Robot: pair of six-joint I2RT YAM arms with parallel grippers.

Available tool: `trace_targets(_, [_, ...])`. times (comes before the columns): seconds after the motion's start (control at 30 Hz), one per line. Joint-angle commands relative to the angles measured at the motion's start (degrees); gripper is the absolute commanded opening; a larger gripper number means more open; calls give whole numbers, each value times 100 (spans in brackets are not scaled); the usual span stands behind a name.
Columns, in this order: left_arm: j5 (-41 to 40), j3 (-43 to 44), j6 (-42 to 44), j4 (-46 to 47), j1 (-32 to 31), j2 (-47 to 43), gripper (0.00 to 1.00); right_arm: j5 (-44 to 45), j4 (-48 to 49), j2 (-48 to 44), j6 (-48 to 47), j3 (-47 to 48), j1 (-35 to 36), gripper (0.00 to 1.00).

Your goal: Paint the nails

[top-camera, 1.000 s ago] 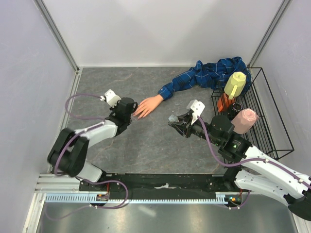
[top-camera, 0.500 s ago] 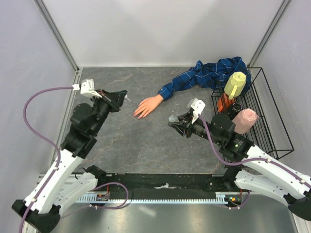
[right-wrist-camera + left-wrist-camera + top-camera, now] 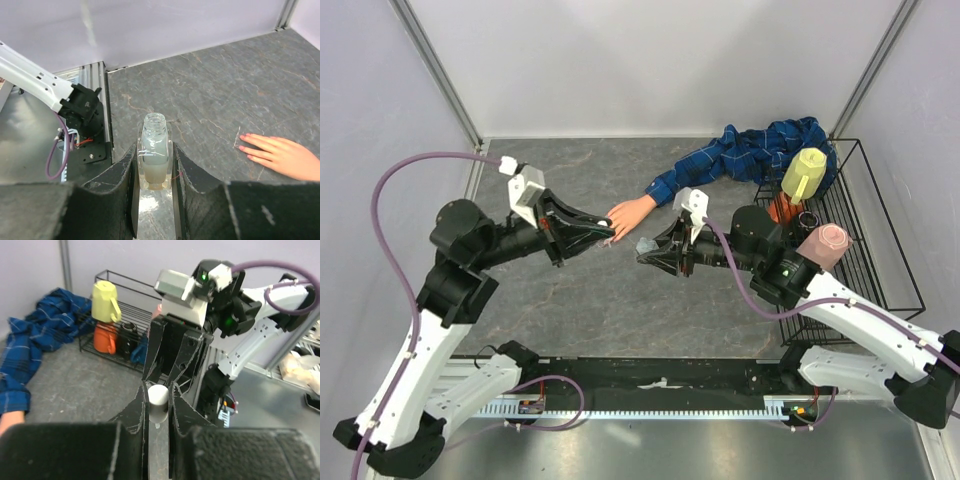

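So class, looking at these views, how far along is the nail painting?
Done: the bottle is open, its neck bare in the right hand. In hand: the left hand grips the white cap, apart from the bottle, near the mannequin hand. Left: brushing the nails; they look pinkish, but I cannot tell whether that is polish.

"What sits in the rack (image 3: 880, 270)?"
"A yellow mug (image 3: 804, 172) over an orange cup (image 3: 778, 210), a black cup (image 3: 808, 218), a pink cup (image 3: 822, 247)."
"Beside it?"
"A blue plaid shirt (image 3: 750, 155), crumpled against the far corner."
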Motion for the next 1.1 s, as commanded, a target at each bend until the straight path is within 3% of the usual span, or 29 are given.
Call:
trace_targets(0.0, [632,-158,57,291,-3,135,2,-408,256,61,-15,401,-28,0])
trace_targets(0.13, [500,-754,-679,1597,6,21,2,-733,537,325,170,490,-28,0])
trace_targets(0.23, [334,-967,-910,2031,-3,-6,2,-769,581,386,162,533,-28,0])
trace_targets(0.63, [-343,-1275,-1227,2296,6,-129,2,-1015,590,518,179,551,-28,0])
trace_targets(1.07, [-282,-1381,-1596,2630,-3,56,2,-1059,590,589,197,648,-28,0])
